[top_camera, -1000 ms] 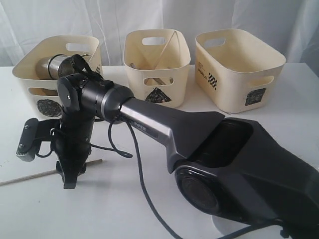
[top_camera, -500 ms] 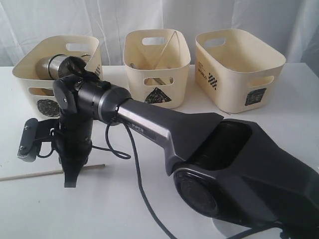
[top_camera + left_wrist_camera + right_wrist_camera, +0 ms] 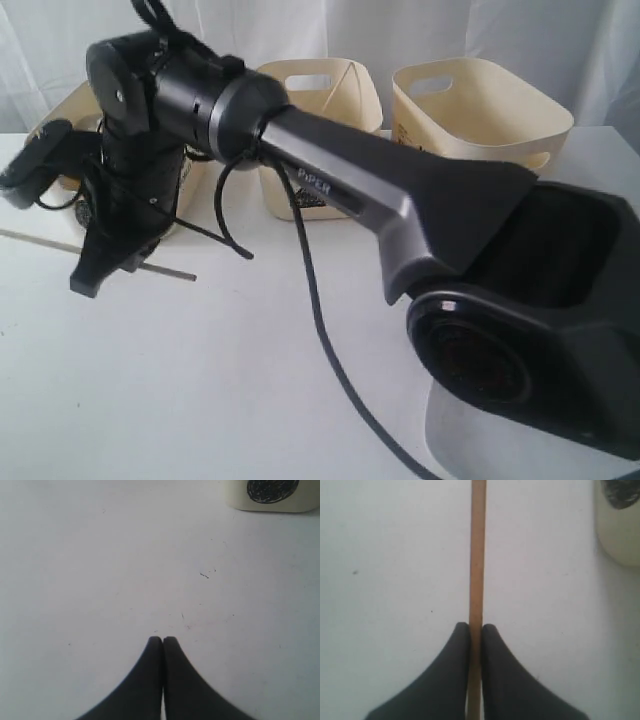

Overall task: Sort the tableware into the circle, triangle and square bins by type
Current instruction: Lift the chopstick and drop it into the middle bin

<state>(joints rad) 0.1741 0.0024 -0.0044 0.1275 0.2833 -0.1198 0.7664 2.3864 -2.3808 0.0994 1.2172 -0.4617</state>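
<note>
The right gripper (image 3: 476, 626) is clamped on a wooden chopstick (image 3: 477, 555) at about nine o'clock of the exterior view, near the circle-marked bin (image 3: 270, 492), while the left gripper (image 3: 162, 640) hangs with jaws pressed together, empty, over the white worktop (image 3: 100, 555).

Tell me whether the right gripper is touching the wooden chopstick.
Touching. The right wrist view shows the right gripper closed on the wooden chopstick, a finger pressed against each side.
</note>
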